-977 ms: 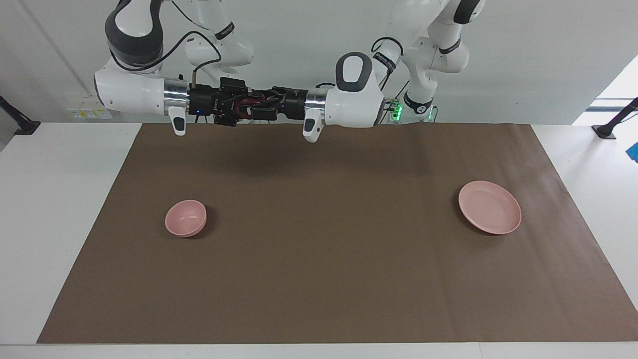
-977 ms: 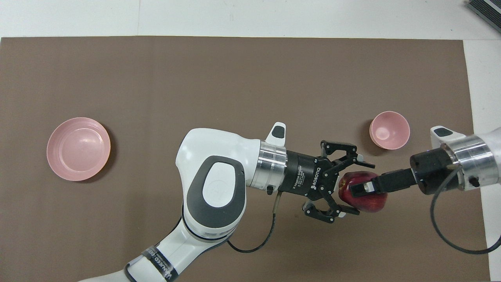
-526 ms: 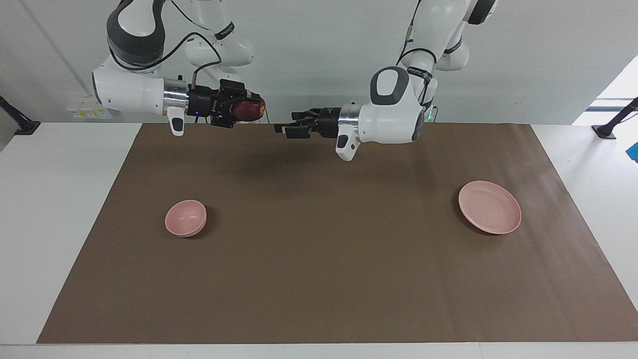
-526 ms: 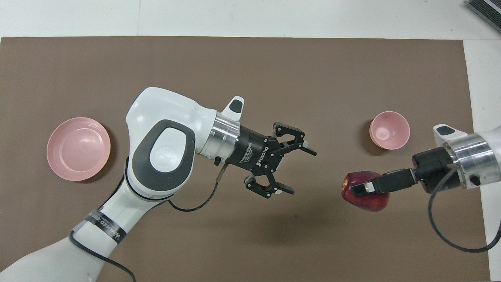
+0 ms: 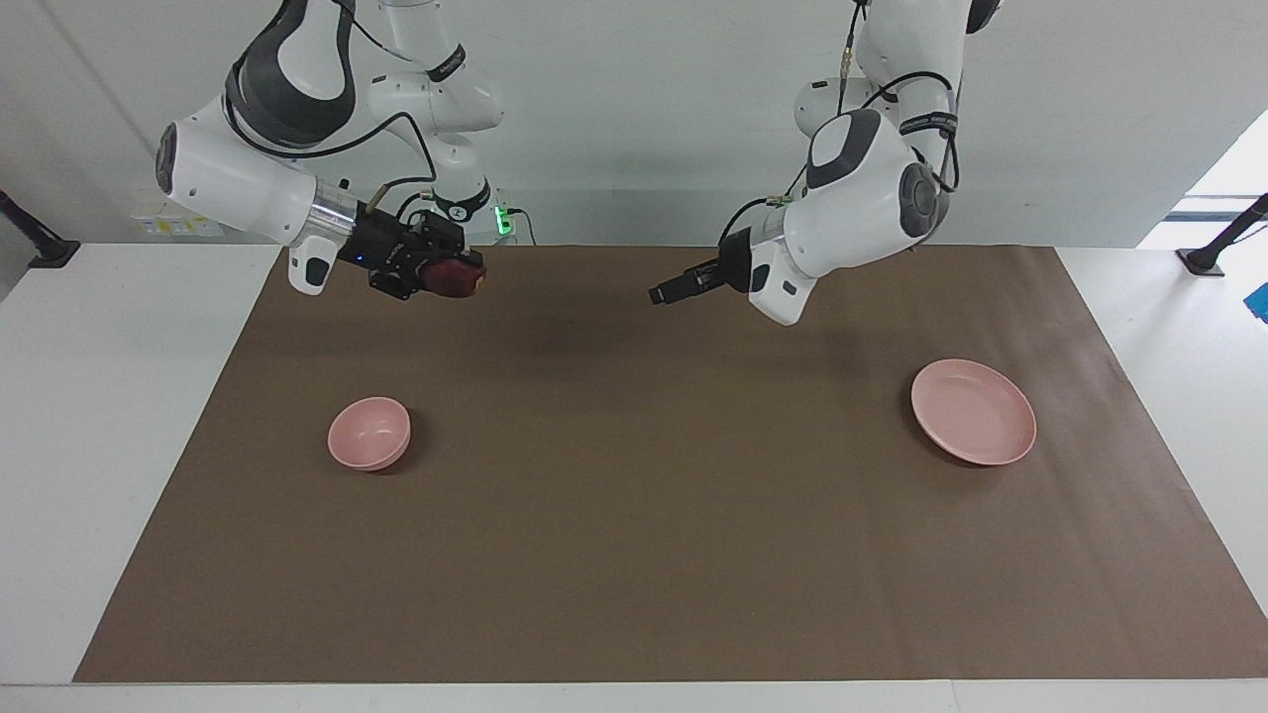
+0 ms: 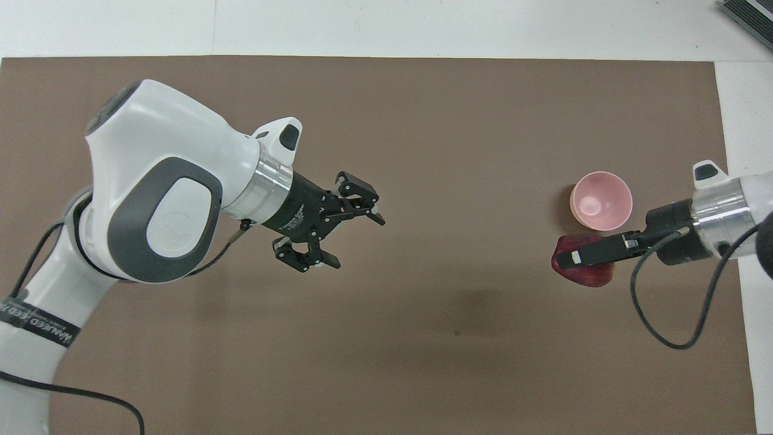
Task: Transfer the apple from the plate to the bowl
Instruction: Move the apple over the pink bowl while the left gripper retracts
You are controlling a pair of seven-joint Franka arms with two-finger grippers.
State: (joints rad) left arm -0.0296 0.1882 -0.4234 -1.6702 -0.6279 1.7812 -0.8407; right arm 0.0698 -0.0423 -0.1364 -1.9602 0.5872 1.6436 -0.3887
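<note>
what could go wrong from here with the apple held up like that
1. The right gripper holds the apple sideways in the air over the brown mat, not yet over the bowl; a slip would likely send it rolling.
2. The bowl is only just wider than the apple, so an off-centre release could hit the rim and tip it.

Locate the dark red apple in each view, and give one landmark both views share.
Facing view: the small round dark red apple is upper left, held in the right gripper above the brown mat.
Overhead view: the apple is at the right, under the right gripper.
Shared landmark: the small deep pale pink bowl, lower in the facing view, higher in the overhead view.
</note>
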